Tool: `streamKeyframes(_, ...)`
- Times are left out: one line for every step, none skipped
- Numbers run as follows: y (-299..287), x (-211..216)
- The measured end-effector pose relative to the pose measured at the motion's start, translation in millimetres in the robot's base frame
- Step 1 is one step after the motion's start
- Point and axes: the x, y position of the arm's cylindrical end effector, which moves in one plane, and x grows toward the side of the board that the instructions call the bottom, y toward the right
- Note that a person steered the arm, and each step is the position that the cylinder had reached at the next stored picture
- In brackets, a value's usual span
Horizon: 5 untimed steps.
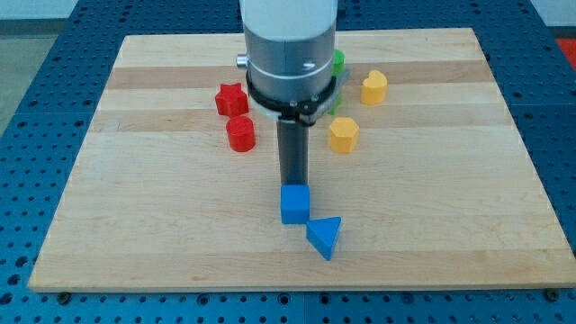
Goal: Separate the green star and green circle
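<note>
Nearest the view's bottom, a blue triangular block (325,237) is seen just below and to the view's right of my tip (292,186), almost touching the blue cube (295,204). The cube sits directly at the tip, which appears to rest against its upper edge — contact cannot be confirmed. The end effector is a plain rod with nothing to open or close, and nothing is gripped; it can only push.

Farther off, to the view's upper left of the tip, a red cylinder (241,134) and a red star (231,99) are found close together. To the upper right lie a yellow block (343,134) and, beyond it, a second yellow block (374,87).

The task's pieces are mostly hidden: only slivers of green (338,62) are visible beside the arm's housing (290,54), well above the tip. Star and circle cannot be told apart. It is judged that the separating has not begun — the tip is placed far from them, and the yellow blocks flank any approach from the right.
</note>
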Motion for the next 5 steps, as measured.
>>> streamKeyframes(0, 7)
streamKeyframes(0, 7)
streamKeyframes(0, -12)
streamKeyframes(0, -35)
streamKeyframes(0, -57)
